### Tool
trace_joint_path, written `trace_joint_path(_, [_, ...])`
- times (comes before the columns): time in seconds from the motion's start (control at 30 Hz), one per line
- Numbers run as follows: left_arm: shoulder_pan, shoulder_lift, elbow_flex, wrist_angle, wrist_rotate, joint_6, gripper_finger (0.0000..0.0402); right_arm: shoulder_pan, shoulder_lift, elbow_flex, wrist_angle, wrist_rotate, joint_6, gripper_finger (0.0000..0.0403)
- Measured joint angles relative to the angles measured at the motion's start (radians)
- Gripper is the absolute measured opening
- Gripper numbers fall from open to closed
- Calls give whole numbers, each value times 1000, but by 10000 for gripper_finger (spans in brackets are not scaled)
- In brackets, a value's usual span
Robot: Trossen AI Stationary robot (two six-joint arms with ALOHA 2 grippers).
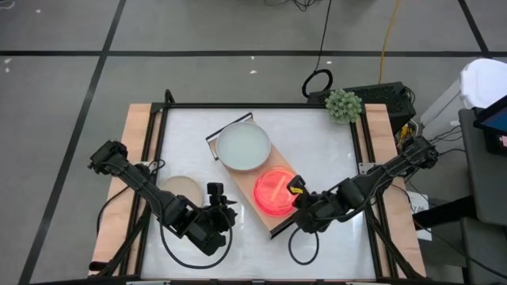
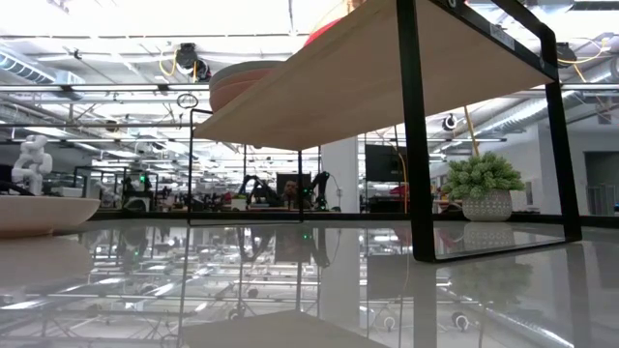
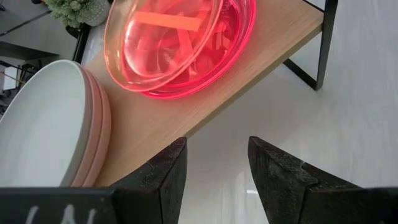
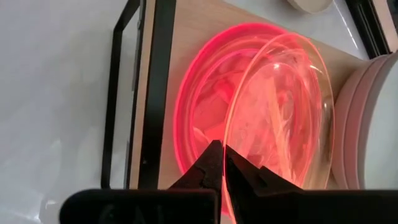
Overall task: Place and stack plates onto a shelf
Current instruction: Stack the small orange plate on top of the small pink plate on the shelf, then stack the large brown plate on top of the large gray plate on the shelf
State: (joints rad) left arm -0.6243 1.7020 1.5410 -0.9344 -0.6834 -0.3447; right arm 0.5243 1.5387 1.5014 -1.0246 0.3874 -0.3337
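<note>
Shelf (image 1: 273,222): grey-green plate stack (image 1: 244,147); hot-pink divided plates (image 1: 273,191). Right gripper (image 4: 224,163), jaws clamped on tilted orange-tinted plate (image 4: 280,112). Left gripper (image 3: 216,177), jaws parted, empty. Beige plate (image 1: 184,188) on desk (image 1: 317,142).

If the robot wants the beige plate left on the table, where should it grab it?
Probably by the rim. The beige plate lies flat on the white table, beside the left arm, so only its raised edge gives the fingers something to pinch. The left gripper is open and nearest; coming down from above onto the rim on the plate's shelf side looks easiest.
</note>
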Motion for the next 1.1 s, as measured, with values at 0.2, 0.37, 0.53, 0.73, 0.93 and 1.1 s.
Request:
trace_joint_path(0.2, [0,0,0,0,0,2,177,0,0,-4,20,-2,12,6])
trace_joint_path(0.37, [0,0,0,0,0,2,177,1,0,-4,45,-53,32,30])
trace_joint_path(0.53, [0,0,0,0,0,3,177,0,0,-4,51,-52,67,63])
trace_joint_path(0.73, [0,0,0,-2,0,2,177,8,-17,-4,106,-51,82,100])
trace_joint_path(0.93, [0,0,0,-4,2,-6,177,23,-51,-4,131,-50,114,120])
trace_joint_path(1.1, [-16,0,0,-16,8,-13,177,70,-90,-4,131,-49,222,122])
